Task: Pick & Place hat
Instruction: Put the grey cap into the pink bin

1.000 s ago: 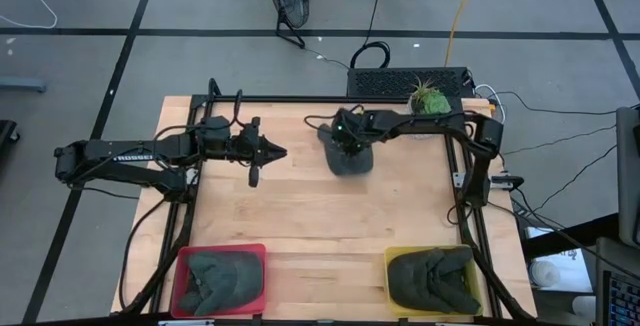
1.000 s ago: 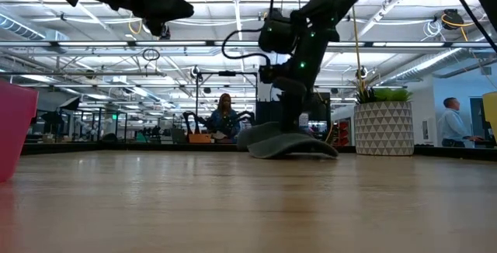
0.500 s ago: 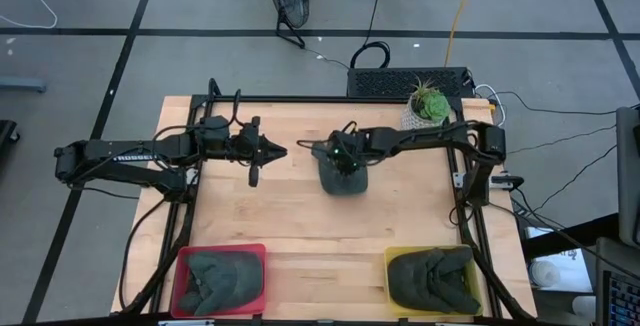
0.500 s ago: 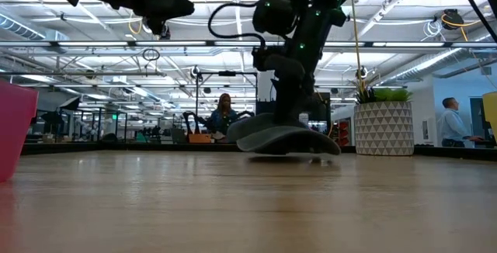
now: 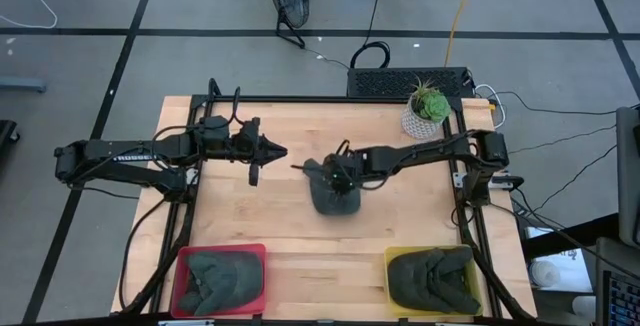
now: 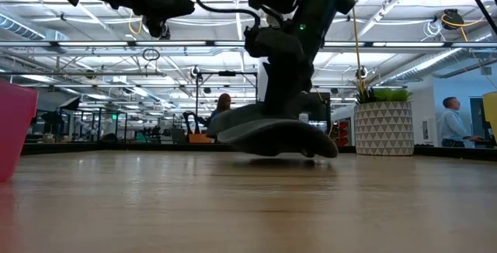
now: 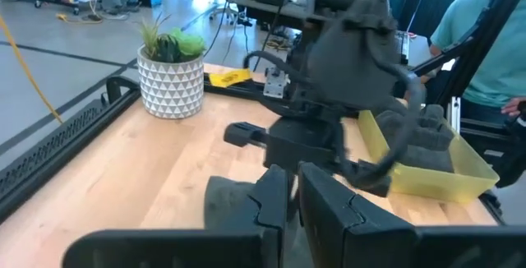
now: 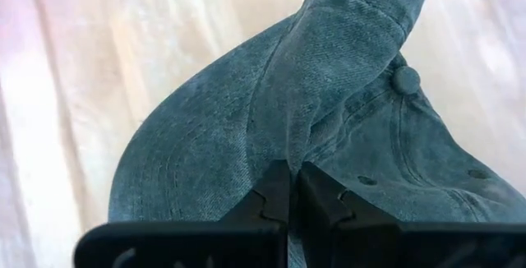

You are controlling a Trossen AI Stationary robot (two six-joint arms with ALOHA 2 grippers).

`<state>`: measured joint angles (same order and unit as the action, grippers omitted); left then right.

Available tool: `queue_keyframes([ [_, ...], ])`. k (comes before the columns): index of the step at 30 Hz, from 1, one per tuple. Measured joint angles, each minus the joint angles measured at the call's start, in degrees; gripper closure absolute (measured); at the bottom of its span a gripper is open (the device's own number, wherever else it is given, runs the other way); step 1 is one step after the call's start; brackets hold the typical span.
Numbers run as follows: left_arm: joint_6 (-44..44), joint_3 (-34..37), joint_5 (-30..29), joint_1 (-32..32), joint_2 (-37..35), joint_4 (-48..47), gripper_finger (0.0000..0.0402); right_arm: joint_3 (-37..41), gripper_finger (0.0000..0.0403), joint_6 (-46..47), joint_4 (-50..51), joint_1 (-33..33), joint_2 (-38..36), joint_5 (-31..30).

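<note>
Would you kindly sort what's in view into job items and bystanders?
Job: hat, pinched in the shut right gripper; red bin and yellow bin, both holding hats.
Bystanders: potted plant, left gripper waiting above the table.

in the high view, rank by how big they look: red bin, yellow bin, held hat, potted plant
1. yellow bin and red bin: alike, no ranking between them
2. hat in the right pincer
3. potted plant
</note>
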<state>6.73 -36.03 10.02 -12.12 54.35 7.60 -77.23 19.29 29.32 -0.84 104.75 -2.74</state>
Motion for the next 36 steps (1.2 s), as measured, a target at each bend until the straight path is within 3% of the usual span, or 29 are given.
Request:
queue_keyframes([
  [9, 1.9, 0.0, -0.6, 3.4, 0.0, 0.0, 0.0364, 2.6, 0.0399, 2.8, -4.2, 3.8, 0.0, -0.1],
  [15, 3.0, 0.0, -4.1, 6.2, 0.0, 2.1, 0.0364, 6.2, 0.0398, 4.1, -13.3, 6.6, 0.0, 0.0],
  [27, 0.2, 0.0, -4.2, 8.6, 0.0, 3.1, 0.0364, 8.0, 0.0395, 3.9, -23.9, 8.1, 0.2, -0.9],
  [36, -0.1, 0.0, -3.5, 8.6, 0.0, -0.5, 0.0364, 8.0, 0.0342, 3.3, -24.4, 8.1, 0.4, -1.7],
])
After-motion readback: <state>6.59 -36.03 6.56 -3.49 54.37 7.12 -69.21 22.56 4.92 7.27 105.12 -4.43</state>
